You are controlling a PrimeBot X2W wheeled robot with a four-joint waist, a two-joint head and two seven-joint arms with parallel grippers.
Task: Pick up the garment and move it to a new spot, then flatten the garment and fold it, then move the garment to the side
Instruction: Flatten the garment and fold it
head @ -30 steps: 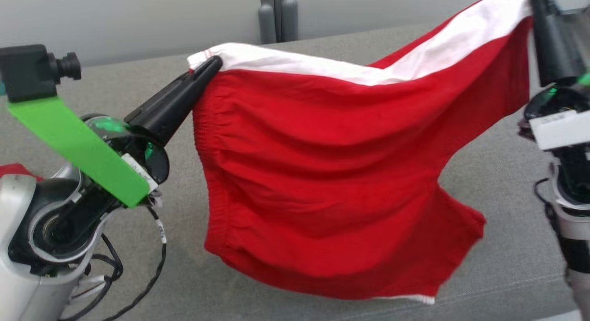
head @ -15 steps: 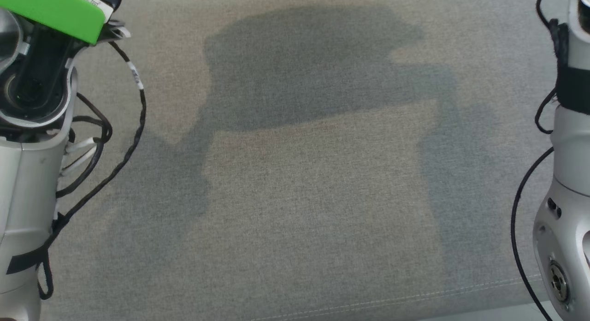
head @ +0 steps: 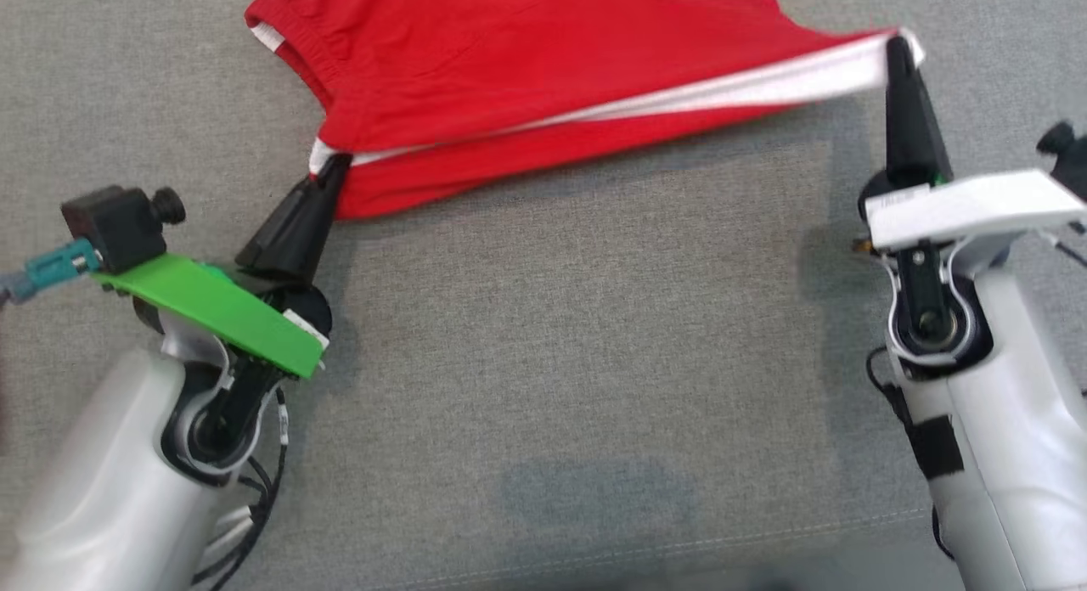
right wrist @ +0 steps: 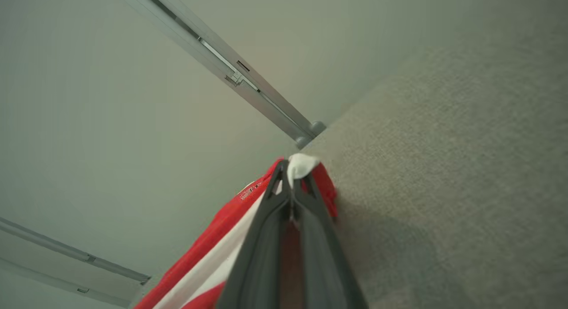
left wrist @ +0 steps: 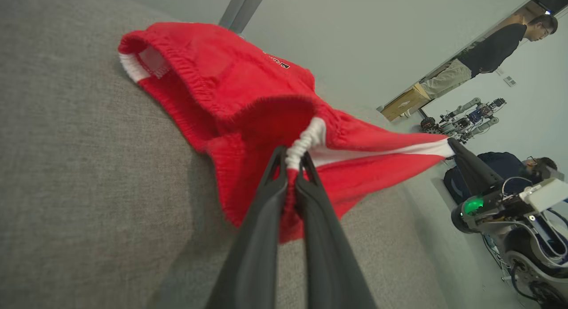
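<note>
A pair of red shorts with a white side stripe (head: 526, 81) lies spread across the far part of the grey fabric surface (head: 560, 336), stretched between my two grippers. My left gripper (head: 334, 165) is shut on the white end of the elastic waistband (left wrist: 306, 140). My right gripper (head: 897, 43) is shut on the white stripe at the opposite corner (right wrist: 299, 164). The stripe edge runs taut between the two grips, slightly above the surface. The far half of the shorts (left wrist: 213, 73) rests on the cloth.
A grey wall with a metal rail (right wrist: 248, 87) borders the far side of the surface. In the left wrist view a person (left wrist: 488, 51) stands in the background, another person (left wrist: 532, 164) sits lower, and small robots (left wrist: 466, 118) stand beyond.
The head camera has swung a lot between frames. The shorts hung high between my grippers a second ago; now they lie low and stretched over the far part of the surface, both grips unchanged.
</note>
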